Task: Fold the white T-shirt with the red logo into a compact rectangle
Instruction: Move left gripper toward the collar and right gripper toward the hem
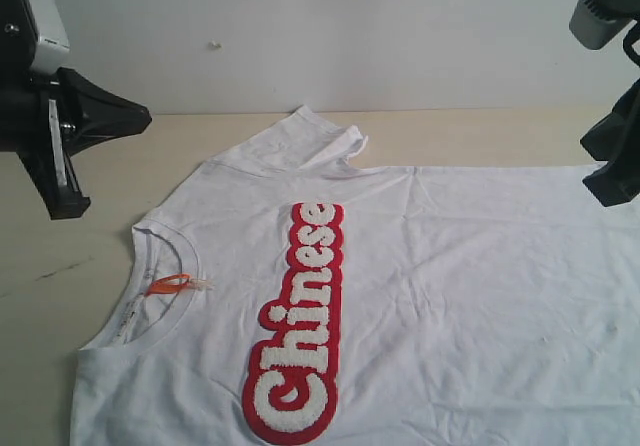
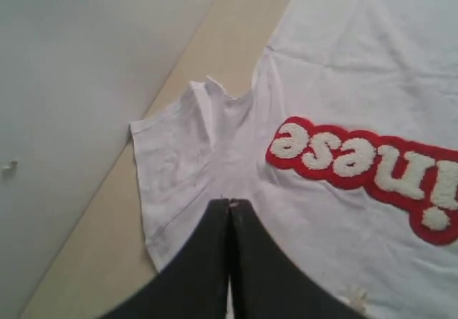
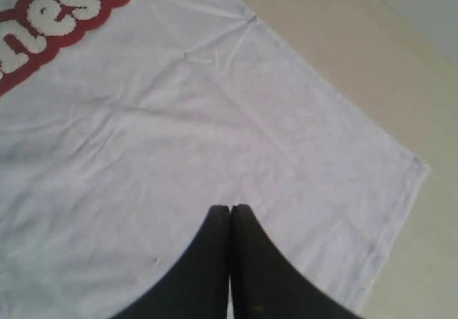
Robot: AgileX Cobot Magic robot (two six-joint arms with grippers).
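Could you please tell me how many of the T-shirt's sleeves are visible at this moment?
1. The sleeve lies at the far edge of the white T-shirt in the exterior view, beyond the red logo. The other may lie past that view's lower edge, unseen.

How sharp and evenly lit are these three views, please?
Exterior view: soft even light, red logo readable, white T-shirt slightly washed out. Left wrist view: left gripper a dark silhouette. Right wrist view: right gripper equally dark, creases clear.

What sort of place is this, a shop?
Probably a robotics lab or test bench: a pale tabletop against a plain white wall, one white T-shirt laid flat, and a left arm and right arm poised above.
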